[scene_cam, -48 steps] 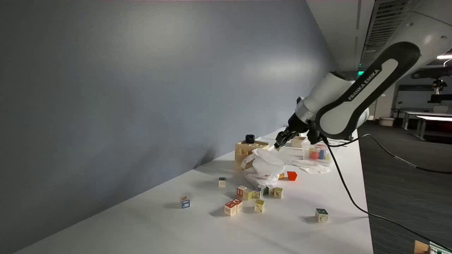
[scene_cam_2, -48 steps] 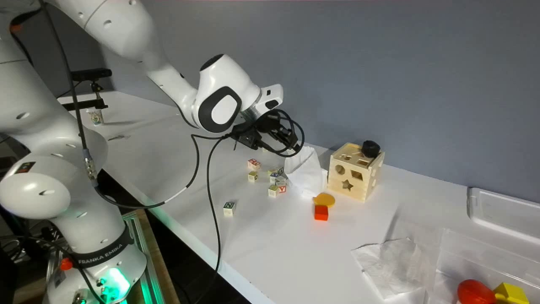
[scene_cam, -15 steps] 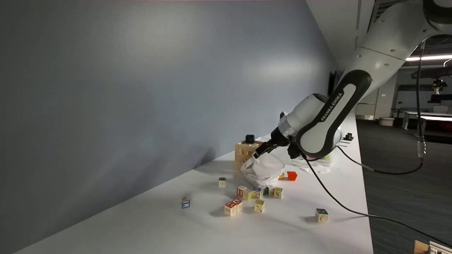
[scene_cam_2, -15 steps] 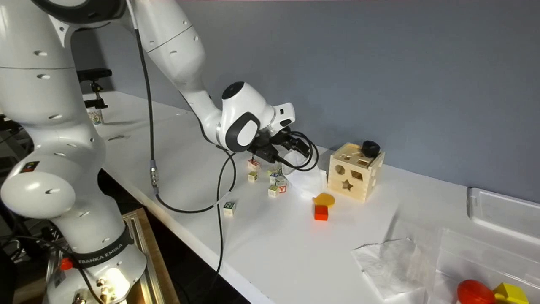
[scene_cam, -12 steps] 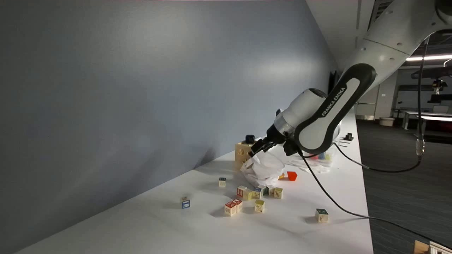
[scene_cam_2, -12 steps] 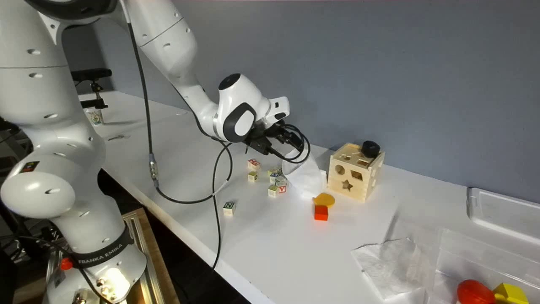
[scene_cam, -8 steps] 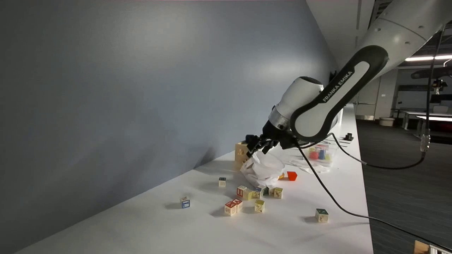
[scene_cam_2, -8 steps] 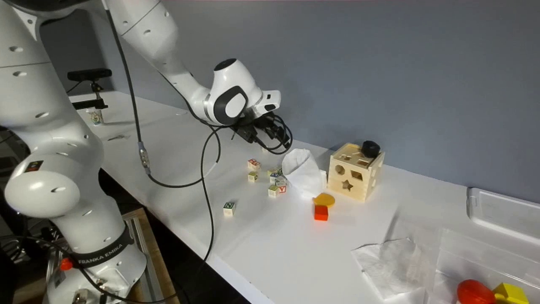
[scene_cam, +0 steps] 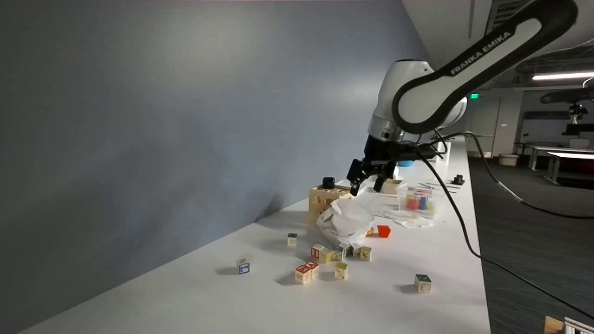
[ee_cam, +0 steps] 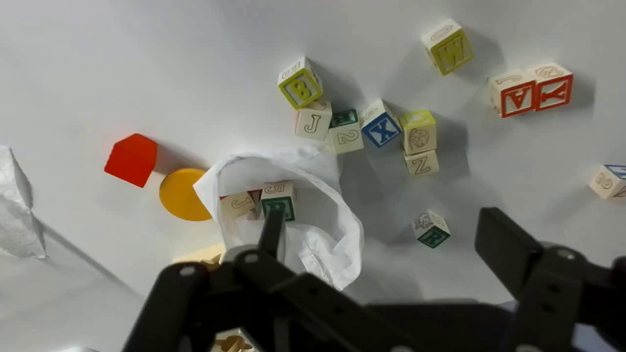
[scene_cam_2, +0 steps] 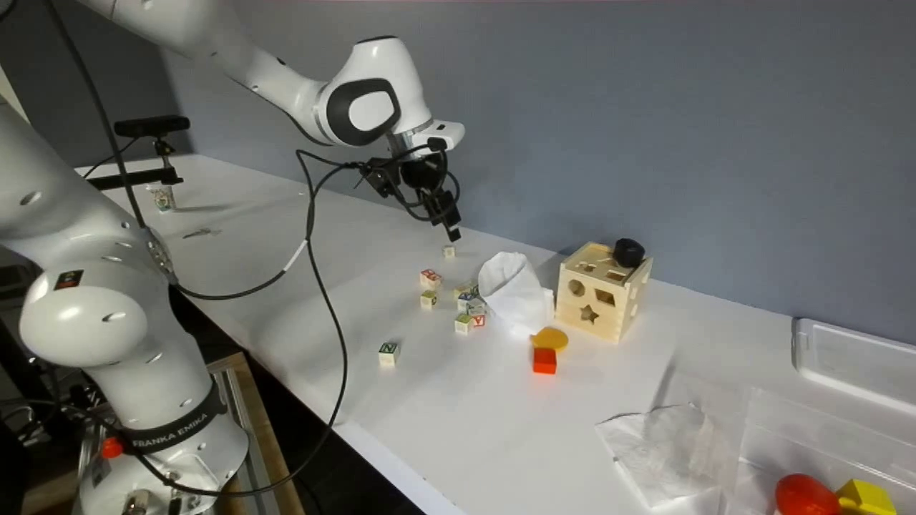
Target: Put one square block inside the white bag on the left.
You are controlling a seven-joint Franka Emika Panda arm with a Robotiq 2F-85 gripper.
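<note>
The white bag [ee_cam: 349,230] stands upright with its mouth open, seen in both exterior views too. Inside it lie a green-faced square block [ee_cam: 279,195] and a block marked J [ee_cam: 237,203], with a bit of red beside them. My gripper [ee_cam: 384,220] is open with nothing between its fingers. It hangs above the table, clear of the bag; its left finger [ee_cam: 272,232] overlaps the bag's mouth in the wrist view. Outside lie several square blocks, among them a green R block [ee_cam: 433,232], a blue X block [ee_cam: 381,128] and a yellow W block [ee_cam: 450,51].
A wooden shape-sorter box [scene_cam_2: 597,300] with a black piece [scene_cam_2: 629,252] on top stands beside the bag. An orange disc [scene_cam_2: 549,337] and a red piece [scene_cam_2: 544,360] lie near. Crumpled white material [scene_cam_2: 662,450] and a clear bin [scene_cam_2: 794,429] are farther off. The wall [scene_cam: 209,139] runs behind.
About a second ago my gripper was low at the bag's mouth, tilted. Since then it has risen and backed away from the bag, turning to point more downward. The bag stays standing.
</note>
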